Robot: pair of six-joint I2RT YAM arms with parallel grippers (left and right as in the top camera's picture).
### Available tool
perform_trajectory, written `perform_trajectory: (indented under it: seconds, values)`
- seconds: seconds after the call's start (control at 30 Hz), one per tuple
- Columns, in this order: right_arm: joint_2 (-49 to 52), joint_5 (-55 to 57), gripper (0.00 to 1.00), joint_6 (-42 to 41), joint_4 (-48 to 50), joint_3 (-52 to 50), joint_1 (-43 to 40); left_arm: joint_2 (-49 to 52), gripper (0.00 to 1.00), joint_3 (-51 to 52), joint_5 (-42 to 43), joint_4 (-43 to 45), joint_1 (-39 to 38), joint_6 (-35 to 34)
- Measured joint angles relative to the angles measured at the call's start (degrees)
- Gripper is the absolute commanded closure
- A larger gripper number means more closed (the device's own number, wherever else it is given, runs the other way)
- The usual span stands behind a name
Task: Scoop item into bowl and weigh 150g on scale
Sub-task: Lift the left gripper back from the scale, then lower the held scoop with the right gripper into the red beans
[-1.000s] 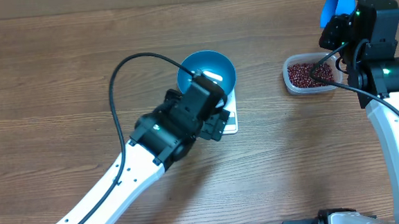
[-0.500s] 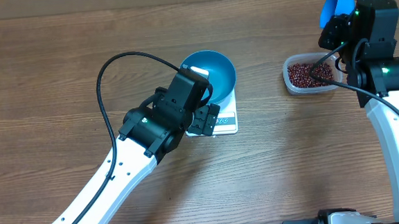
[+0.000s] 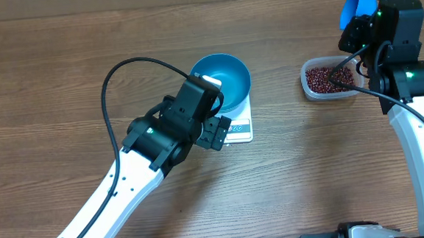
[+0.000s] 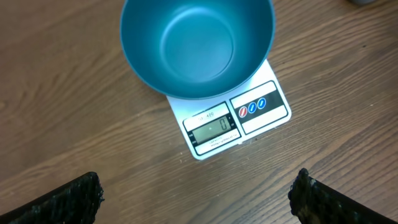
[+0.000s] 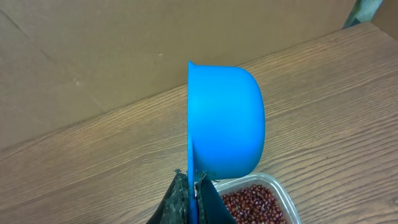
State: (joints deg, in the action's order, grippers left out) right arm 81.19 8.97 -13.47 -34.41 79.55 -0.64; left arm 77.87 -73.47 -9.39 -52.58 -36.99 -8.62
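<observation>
Next, right gripper (image 5: 193, 182), clamped on the scoop (image 5: 227, 121), should dip mouth-down into the beans (image 5: 252, 202), then carry level to the bowl (image 4: 143, 56); left gripper (image 4: 196, 196) stands open.

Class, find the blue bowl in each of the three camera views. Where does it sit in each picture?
Overhead: bowl just above centre, on the scale.
Left wrist: bowl at top centre, cut off by the top edge.
Right wrist: not in view.
Shared landmark: the scale beneath it, seen overhead and from the left wrist.
</observation>
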Motion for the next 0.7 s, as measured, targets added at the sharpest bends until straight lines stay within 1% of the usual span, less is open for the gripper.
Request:
perform_trajectory:
  seconds: [0.13, 0.33, 0.47, 0.7]
  values:
    - [0.0, 0.0, 0.96, 0.0, 0.0, 0.0, 0.0, -2.2, 0.00, 0.0, 0.3, 0.0, 0.8, 1.8]
    - [0.0, 0.0, 0.96, 0.0, 0.0, 0.0, 0.0, -4.5, 0.00, 0.0, 4.6, 0.0, 4.7, 5.4]
    - [0.0, 0.0, 0.96, 0.0, 0.0, 0.0, 0.0, -4.5, 0.01, 0.0, 7.2, 0.1, 5.9, 6.1]
    - [0.0, 0.0, 0.96, 0.0, 0.0, 0.0, 0.0, -4.5, 0.01, 0.0, 8.6, 1.4, 5.9, 6.1]
